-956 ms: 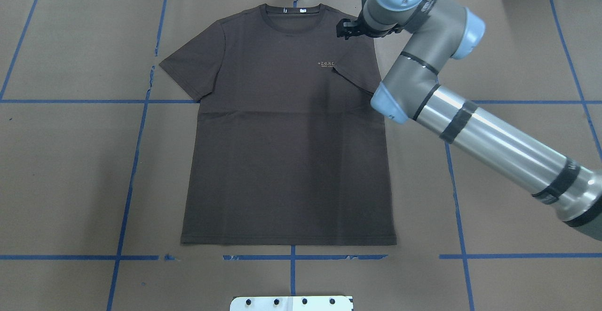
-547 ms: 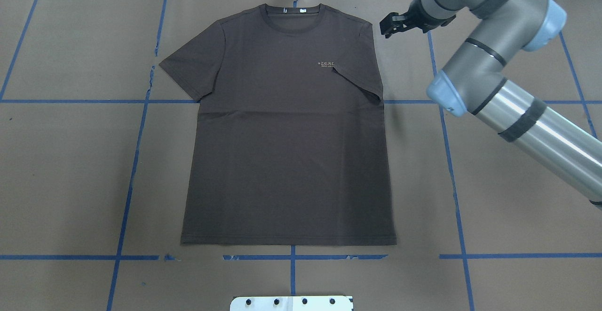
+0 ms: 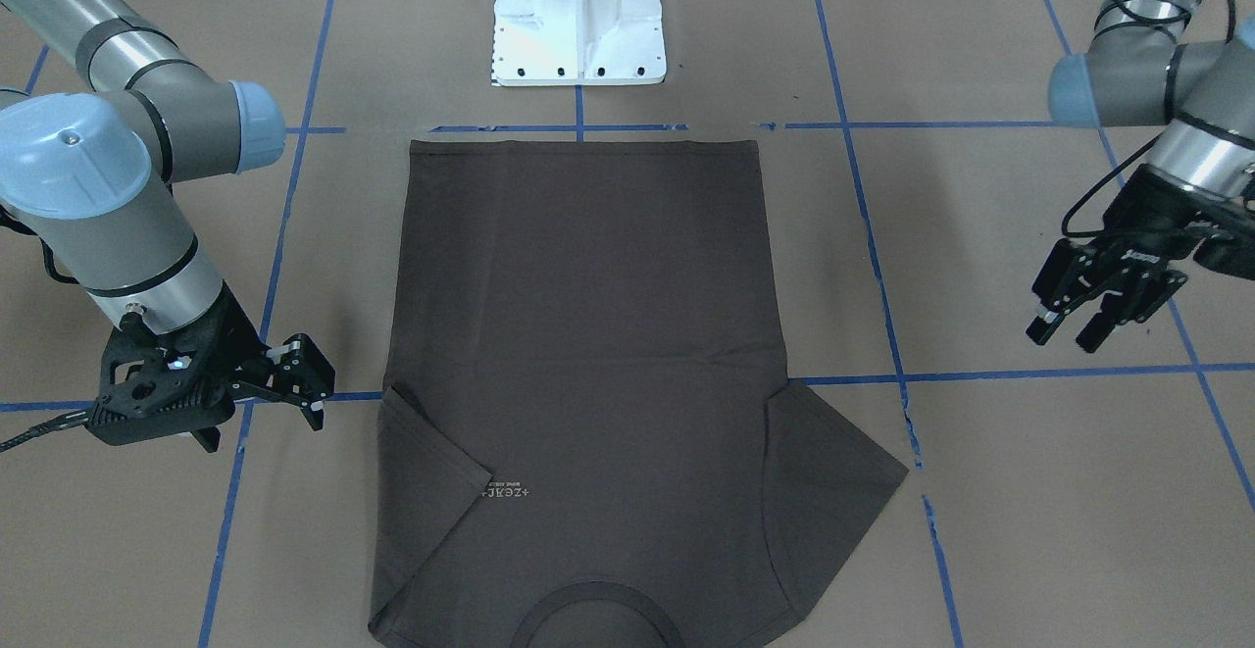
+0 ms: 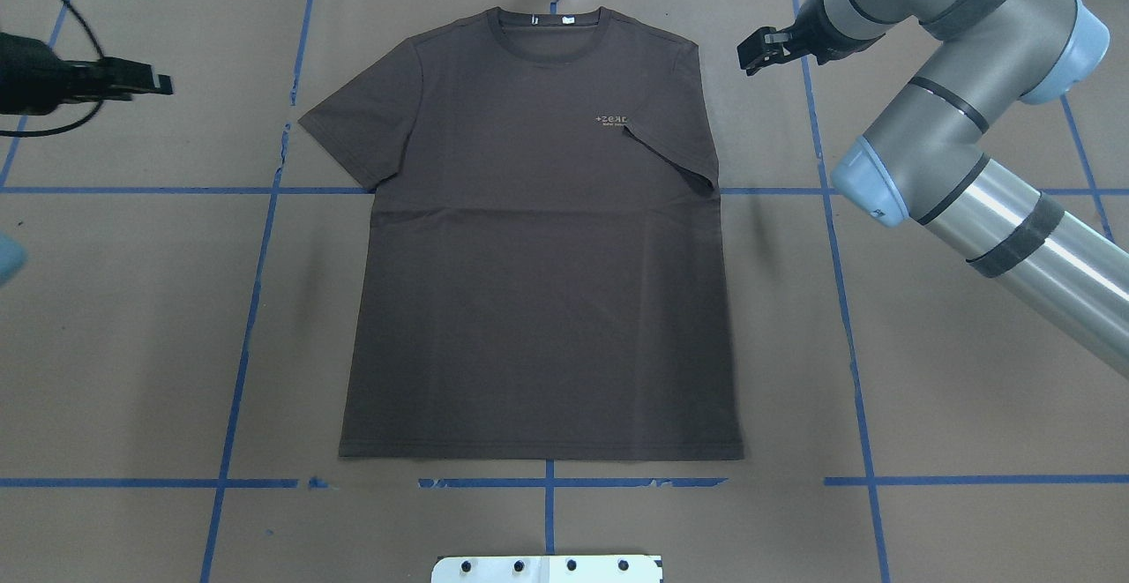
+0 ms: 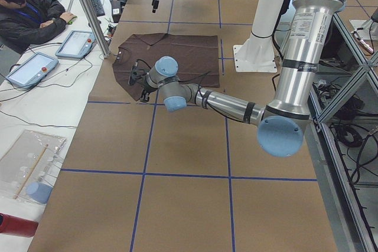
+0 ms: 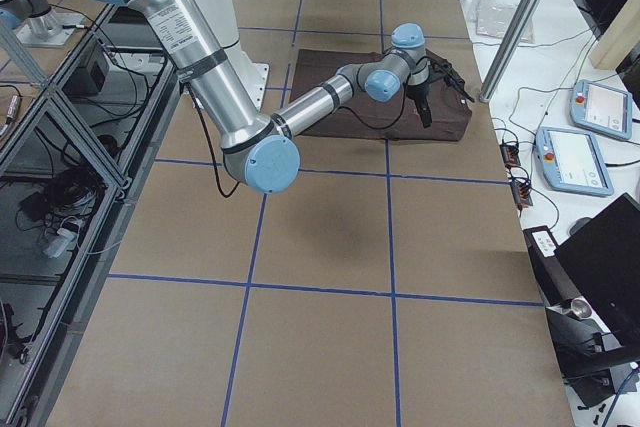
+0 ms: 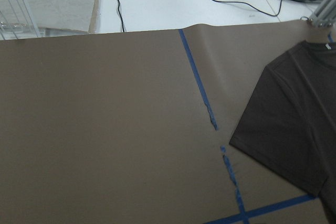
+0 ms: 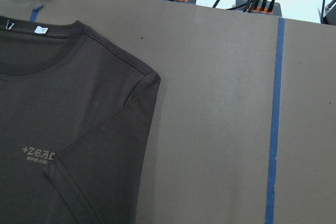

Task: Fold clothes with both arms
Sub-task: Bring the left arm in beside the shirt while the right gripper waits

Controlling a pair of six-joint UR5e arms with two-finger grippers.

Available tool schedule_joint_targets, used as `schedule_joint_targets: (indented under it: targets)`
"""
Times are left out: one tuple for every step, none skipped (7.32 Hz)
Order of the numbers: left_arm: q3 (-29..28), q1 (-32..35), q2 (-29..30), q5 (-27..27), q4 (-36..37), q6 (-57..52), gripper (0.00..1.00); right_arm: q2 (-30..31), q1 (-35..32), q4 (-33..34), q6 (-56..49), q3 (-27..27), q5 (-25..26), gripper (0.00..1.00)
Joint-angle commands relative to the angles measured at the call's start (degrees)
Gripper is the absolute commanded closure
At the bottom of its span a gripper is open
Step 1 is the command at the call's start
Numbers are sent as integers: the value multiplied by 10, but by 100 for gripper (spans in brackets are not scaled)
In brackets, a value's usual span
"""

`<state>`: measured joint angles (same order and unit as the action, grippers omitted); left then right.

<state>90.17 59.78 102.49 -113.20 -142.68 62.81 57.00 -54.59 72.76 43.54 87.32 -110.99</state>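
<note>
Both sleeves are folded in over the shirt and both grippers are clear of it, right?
No: only the sleeve by the right gripper is folded in; the other sleeve lies spread, as the overhead view shows. That gripper and the left gripper are clear of the T-shirt.

Blue tape grid [image 4: 242, 362] on brown table [image 4: 970, 407]; pedestal [image 3: 578, 11].

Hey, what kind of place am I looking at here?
Most likely a robotics lab or test cell. A left arm and right arm flank a T-shirt on a table gridded with blue tape, and a person sits beside control tablets.
</note>
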Motion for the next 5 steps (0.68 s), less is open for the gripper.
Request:
schedule_joint_targets:
  targets:
    - [-103, -66, 94, 80, -2, 47, 47, 2, 1, -1, 1, 0, 2, 0]
    - [-136, -73, 112, 96, -8, 47, 47, 7, 2, -2, 1, 0, 3, 0]
    - [-174, -84, 129, 120, -22, 47, 47, 7, 2, -2, 1, 0, 2, 0]
    - [-211, -94, 147, 137, -40, 47, 48, 7, 2, -3, 1, 0, 3, 0]
    - [-233, -98, 161, 144, -42, 47, 48, 7, 2, -3, 1, 0, 3, 0]
